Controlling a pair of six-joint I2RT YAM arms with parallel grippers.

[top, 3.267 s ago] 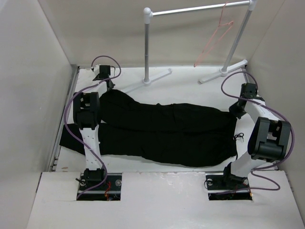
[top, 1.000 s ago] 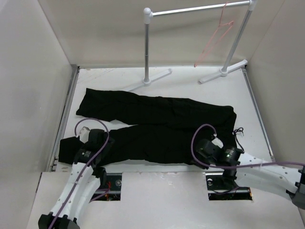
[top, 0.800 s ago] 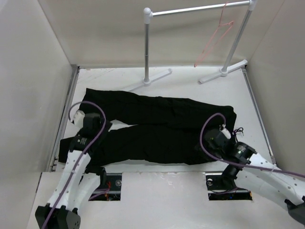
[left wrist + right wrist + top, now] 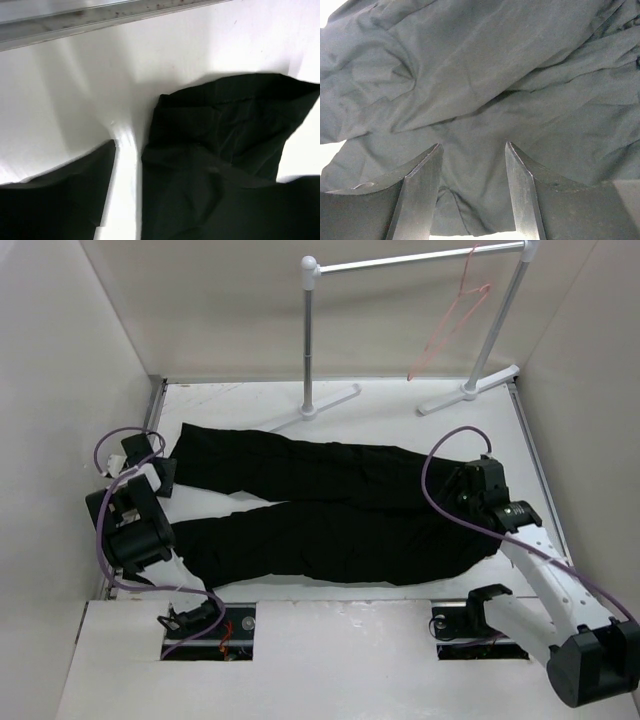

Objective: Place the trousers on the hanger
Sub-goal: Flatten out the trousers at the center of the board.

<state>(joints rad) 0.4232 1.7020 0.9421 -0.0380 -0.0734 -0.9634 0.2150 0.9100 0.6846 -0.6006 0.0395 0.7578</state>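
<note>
- Top external view: the hanger [image 4: 447, 322] hangs by its hook from the bar of the rail stand [image 4: 309, 340], close to the stand's right post. It is bare, and I judge it is parked there until the cloth is brought to it.
- The trousers [image 4: 330, 510] lie flat on the table [image 4: 400, 420] on the near side of the stand's feet, with the legs running left and the waist to the right. Spread like this, both ends are open to a grasp.
- The left gripper [image 4: 155, 472] is at the far leg's cuff, left of and nearer than the stand's left foot. The right gripper [image 4: 466, 490] is over the waist end, nearer than the stand's right foot. One arm per end suggests a two-handed lift.
- No brand, label or writing can be read here.
- Left wrist view: black trouser fabric [image 4: 220, 165] with a cuff edge lies on white table below a metal edge strip [image 4: 100, 15]. The stand is out of sight. I cannot tell whether this gripper is spread or closed. There is no lettering.
- Right wrist view: the right gripper [image 4: 473, 147] has its fingers [image 4: 420, 190] parted, with creased fabric [image 4: 485, 75] showing between them and nothing pinched. The stand is out of sight, and there is no tag or print.
</note>
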